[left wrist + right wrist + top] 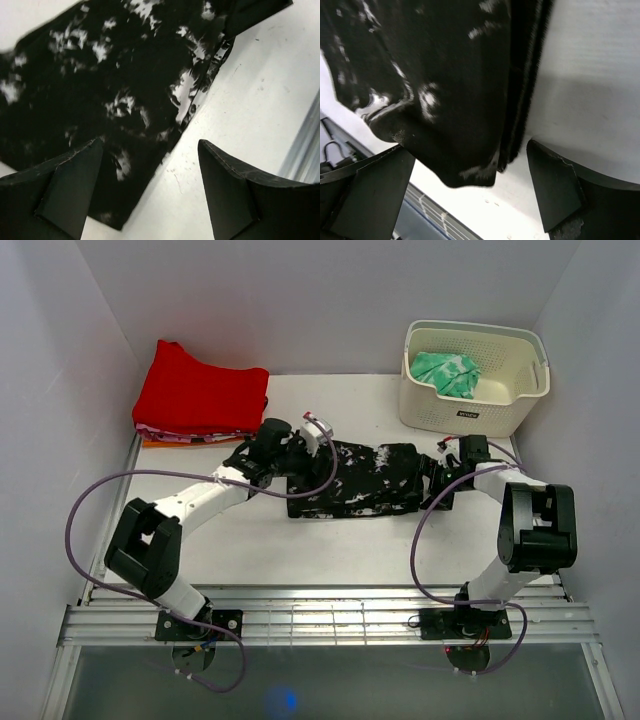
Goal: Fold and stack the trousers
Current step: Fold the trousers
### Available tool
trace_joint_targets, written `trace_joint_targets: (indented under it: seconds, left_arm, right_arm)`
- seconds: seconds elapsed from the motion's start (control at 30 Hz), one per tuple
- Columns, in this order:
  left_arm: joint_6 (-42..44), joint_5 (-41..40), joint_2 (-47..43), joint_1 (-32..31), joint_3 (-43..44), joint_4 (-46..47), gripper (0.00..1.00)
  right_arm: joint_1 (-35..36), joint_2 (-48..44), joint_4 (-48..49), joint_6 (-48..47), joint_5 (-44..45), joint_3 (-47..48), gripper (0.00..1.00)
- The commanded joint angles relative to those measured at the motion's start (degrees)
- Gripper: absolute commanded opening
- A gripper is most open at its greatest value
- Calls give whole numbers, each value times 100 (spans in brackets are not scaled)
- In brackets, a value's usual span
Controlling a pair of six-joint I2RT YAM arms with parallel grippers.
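The trousers (355, 480), black with white splatter, lie folded into a rectangle mid-table. My left gripper (298, 462) is at their left end and is open. In the left wrist view the gripper (150, 175) straddles a corner of the trousers (110, 85) without closing on it; its fingers (70, 190) sit wide apart. My right gripper (432, 480) is at their right end and is open. In the right wrist view the gripper (465, 185) has the folded edge of the trousers (450, 75) hanging between the spread fingers (555, 190).
A stack of red garments (200, 395) lies at the back left. A cream basket (475, 405) holding a green patterned cloth (447, 372) stands at the back right. White walls close in three sides; a metal rail (330, 620) runs along the near edge.
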Motion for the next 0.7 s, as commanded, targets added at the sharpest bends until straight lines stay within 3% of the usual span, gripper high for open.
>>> trace_joint_targets:
  seconds: [0.0, 0.13, 0.23, 0.33, 0.47, 0.67]
  left_arm:
    - [1228, -676, 142, -214, 276, 492, 88]
    - [1397, -975, 335, -452, 163, 941, 89]
    - [1169, -1204, 476, -426, 163, 627, 89]
    - [941, -942, 213, -365, -56, 608, 89]
    - [721, -712, -112, -365, -391, 582, 89]
    - [500, -598, -385, -321, -593, 292, 89]
  right_arm:
    - [22, 677, 286, 126, 6, -113, 98]
    - [22, 933, 541, 328, -276, -87, 100]
    - [22, 838, 551, 382, -723, -69, 100]
    - [22, 574, 340, 84, -987, -61, 91]
    - [-30, 354, -29, -260, -1208, -52, 90]
    - [-127, 371, 594, 468, -1463, -157, 90]
